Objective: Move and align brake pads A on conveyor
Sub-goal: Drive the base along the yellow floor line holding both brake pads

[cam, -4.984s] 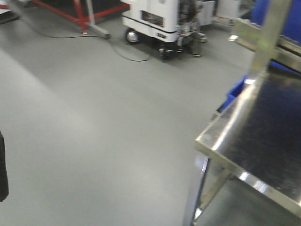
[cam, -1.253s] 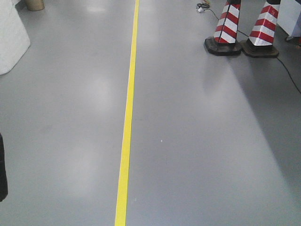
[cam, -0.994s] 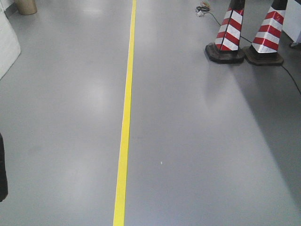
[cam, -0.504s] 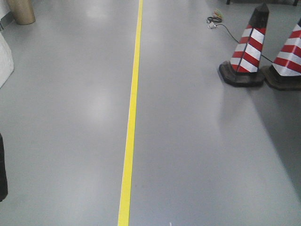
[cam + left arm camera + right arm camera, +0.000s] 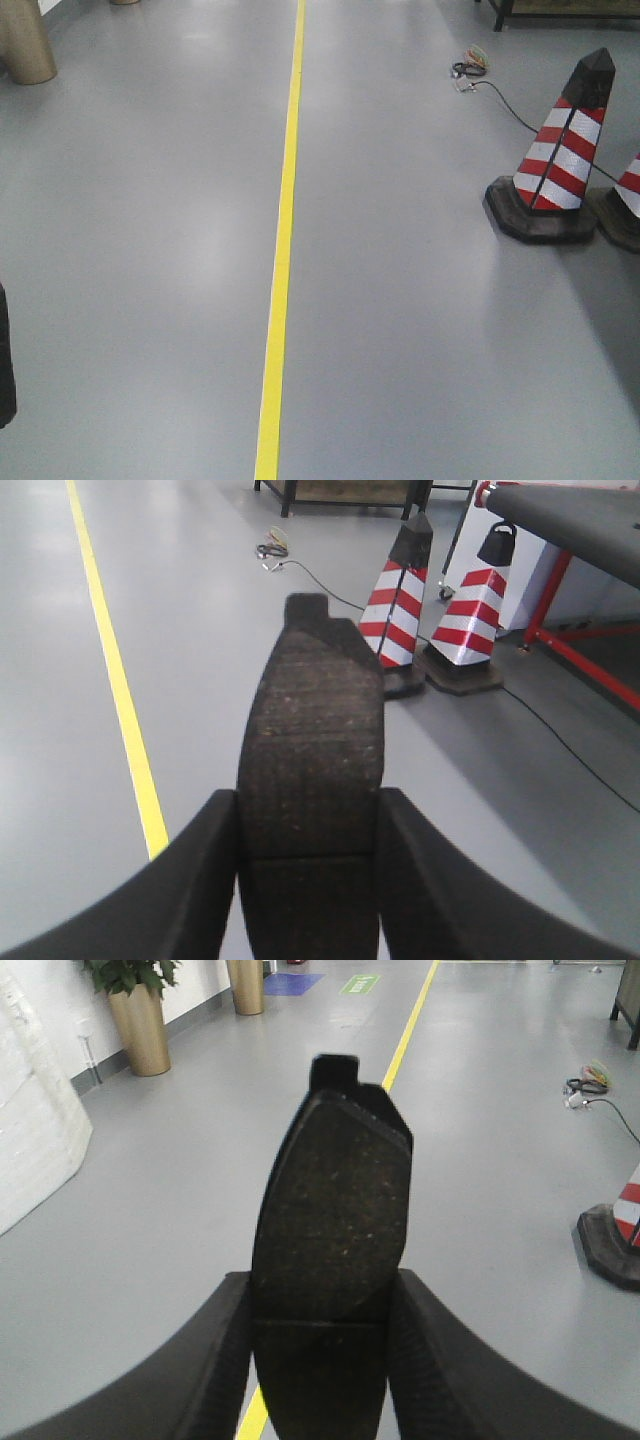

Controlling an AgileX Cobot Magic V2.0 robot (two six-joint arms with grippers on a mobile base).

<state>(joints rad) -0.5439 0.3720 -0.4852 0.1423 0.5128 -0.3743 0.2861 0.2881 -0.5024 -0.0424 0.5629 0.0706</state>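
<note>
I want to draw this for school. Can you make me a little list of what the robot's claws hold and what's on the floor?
left claw: shut on a brake pad
right claw: shut on another brake pad
floor: grey, with a yellow line
cones: red-and-white striped cone, a second partly visible at the right edge
cable: black cable behind the cone
conveyor: partly visible, upper right of left wrist view
</note>
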